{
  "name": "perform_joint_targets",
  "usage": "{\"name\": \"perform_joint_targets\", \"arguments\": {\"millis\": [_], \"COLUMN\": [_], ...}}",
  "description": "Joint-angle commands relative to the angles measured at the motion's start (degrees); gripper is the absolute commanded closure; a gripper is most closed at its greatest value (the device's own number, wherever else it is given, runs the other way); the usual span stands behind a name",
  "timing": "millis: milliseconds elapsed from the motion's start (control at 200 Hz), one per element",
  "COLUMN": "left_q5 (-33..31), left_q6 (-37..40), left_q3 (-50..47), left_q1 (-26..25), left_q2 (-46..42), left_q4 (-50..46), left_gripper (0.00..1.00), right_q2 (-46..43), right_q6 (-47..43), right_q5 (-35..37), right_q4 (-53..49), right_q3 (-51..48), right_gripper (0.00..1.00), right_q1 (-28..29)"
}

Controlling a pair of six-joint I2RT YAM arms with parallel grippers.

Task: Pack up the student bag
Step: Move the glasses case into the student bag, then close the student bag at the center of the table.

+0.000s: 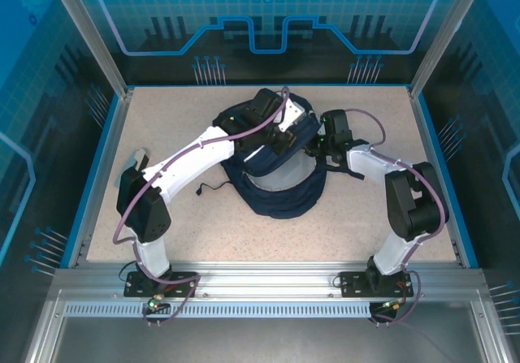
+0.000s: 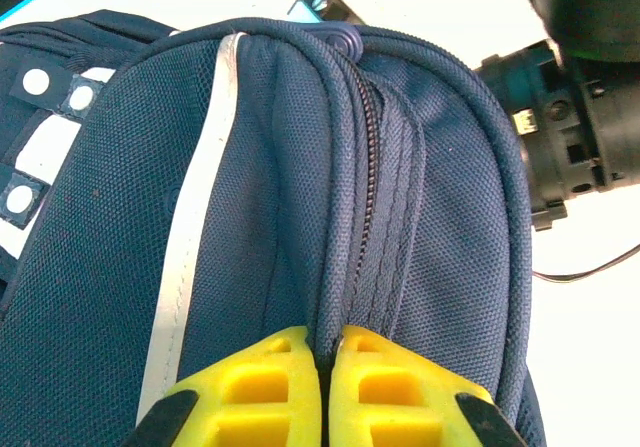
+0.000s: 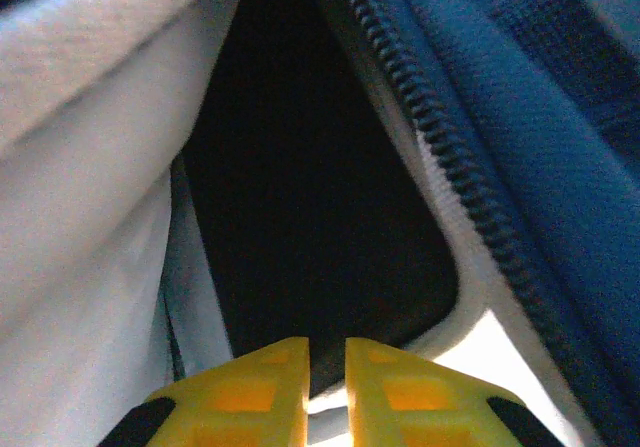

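Speckled table [image 1: 341,225] under navy student bag [image 1: 276,199]

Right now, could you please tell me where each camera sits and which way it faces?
Top external: fixed above and behind the arms, looking down at the table and student bag; both arms show, bases nearest.
Left wrist: on the left arm, facing the bag's zipper; left gripper pinches its fabric.
Right wrist: inside the bag's opening, facing a dark flat item; right gripper is part open at its edge.
Shared: top and left wrist views both show the bag's outside.
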Motion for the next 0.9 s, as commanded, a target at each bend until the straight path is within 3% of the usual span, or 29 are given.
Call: {"name": "perform_joint_targets", "arguments": {"millis": [0, 305, 365, 505, 645, 895], "left_q5": [3.9, 5.3, 3.9, 3.1, 3.4, 6.7], "left_q6": [-3.2, -13.7, -17.6, -25.3, -33.3, -50.0], "left_q3": [3.1, 11.3, 11.4, 5.5, -9.2, -32.8], "left_q1": [-0.2, 0.1, 0.5, 2.7, 6.5, 14.1], "left_q2": [0.7, 8.4, 8.6, 4.6, -5.3, -19.2], "left_q4": [4.7, 3.6, 3.5, 4.6, 9.9, 13.4], "left_gripper": [1.0, 1.0, 0.76, 0.35, 0.22, 0.24], "right_q2": [-8.0, -31.4, -34.8, -37.3, -36.0, -27.1], "right_q6": [-2.2, -9.3, -10.7, -14.7, -17.2, -14.0], "right_q5": [-0.8, 9.1, 9.7, 9.7, 12.3, 16.0], "right_q4": [-1.7, -29.4, -32.6, -39.2, -42.4, -40.4], "right_q3": [-5.0, -17.8, -18.0, -14.4, -9.5, -3.6], "right_gripper": [0.78, 0.56, 0.52, 0.38, 0.24, 0.19], "right_q1": [-2.3, -7.8, -8.4, -7.1, -0.5, 14.6]}}
